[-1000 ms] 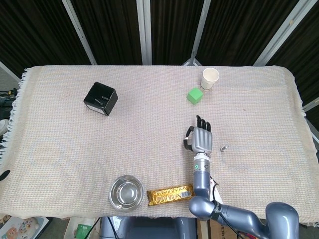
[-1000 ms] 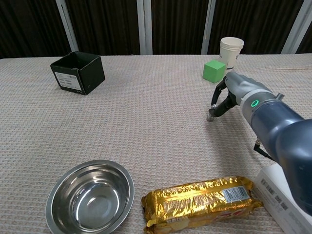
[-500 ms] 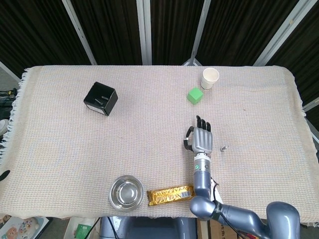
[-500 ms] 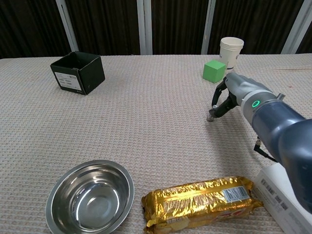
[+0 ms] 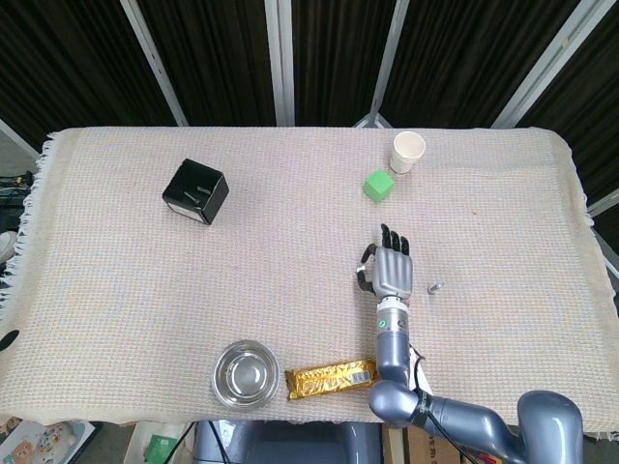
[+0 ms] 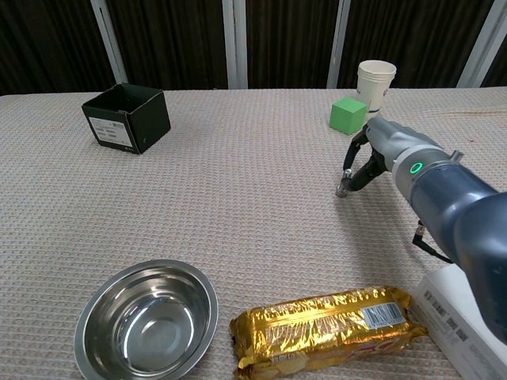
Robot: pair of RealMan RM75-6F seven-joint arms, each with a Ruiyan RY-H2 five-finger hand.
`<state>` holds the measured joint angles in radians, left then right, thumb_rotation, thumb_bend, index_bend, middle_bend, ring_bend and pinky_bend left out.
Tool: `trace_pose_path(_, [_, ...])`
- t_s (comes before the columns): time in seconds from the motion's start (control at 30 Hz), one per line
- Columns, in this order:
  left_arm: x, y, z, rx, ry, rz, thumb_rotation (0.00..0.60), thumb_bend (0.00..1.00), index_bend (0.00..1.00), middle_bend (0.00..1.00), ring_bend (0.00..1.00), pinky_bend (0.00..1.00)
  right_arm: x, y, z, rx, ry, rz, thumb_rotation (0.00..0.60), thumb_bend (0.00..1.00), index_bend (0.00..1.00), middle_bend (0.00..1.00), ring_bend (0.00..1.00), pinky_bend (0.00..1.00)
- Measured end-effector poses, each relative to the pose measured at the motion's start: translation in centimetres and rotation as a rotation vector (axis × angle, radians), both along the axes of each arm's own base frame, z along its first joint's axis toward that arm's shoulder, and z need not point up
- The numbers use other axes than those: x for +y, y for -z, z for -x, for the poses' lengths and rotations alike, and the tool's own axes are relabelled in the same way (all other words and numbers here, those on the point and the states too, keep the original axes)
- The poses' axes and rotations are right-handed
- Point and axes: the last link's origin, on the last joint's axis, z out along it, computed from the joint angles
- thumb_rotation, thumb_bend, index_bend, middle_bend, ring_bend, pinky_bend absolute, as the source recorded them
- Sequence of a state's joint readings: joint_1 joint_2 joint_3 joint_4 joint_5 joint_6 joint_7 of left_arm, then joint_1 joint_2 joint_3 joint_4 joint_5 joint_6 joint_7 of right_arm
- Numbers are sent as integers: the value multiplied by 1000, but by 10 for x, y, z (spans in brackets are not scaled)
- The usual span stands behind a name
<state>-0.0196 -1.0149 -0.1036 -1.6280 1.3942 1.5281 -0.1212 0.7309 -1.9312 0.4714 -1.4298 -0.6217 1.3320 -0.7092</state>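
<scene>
Almost nothing changes across the last second — my right robot hand [image 5: 392,270] sits where it was, palm down over the woven cloth of the table [image 5: 116,290], right of centre and nearer the front edge than the back. I take that as a pause: the reach has not advanced, and a small metal bolt is gripped. In the chest view the fingers [image 6: 349,180] curl downward with their tips at or just above the cloth, closed on the bolt. My left robot hand shows only as a black fingertip at the left edge of the head view.

The nearest thing ahead of the fingertips is the small green cube [image 5: 378,186], towards the back edge, with the white paper cup [image 5: 407,152] just beyond it, closer to the back right corner. The cube has no real long axis — it sits flat, turned slightly, so one corner rather than a face points at the front edge. The right robot hand itself points straight towards the back edge, forearm running front to back, so it is lined up close to the cube.

A small grey metal piece [image 5: 434,287] lies on the cloth just beside the hand, on the side of the right edge.
</scene>
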Motion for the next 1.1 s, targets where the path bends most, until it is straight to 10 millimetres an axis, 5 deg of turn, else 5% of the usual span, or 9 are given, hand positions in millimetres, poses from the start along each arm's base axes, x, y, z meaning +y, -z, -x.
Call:
trace_pose_path(0.3, [0,-2,1,-3,-4,-13,600,43,183,114,12,9,6,-5,-5,5,-27,-21,600,352,389,0,0,0])
trace_pose_path(0.5, [1,-4,3,-3,-13,-24,600,44,183,115,12,9,17,-26,-13,-12,-74,-18,600,337,333,0,0,0])
trace_pose_path(0.8, [-1,-2,1,8,-15,-26,600,43,184,114,12,9,35,-107,-11,-70,-162,105,600,329,296,0,0,0])
trace_pose_path(1.1, [-3,0,-2,12,-12,-23,600,44,183,114,12,9,63,-194,42,-79,-137,265,600,233,254,0,0,0])
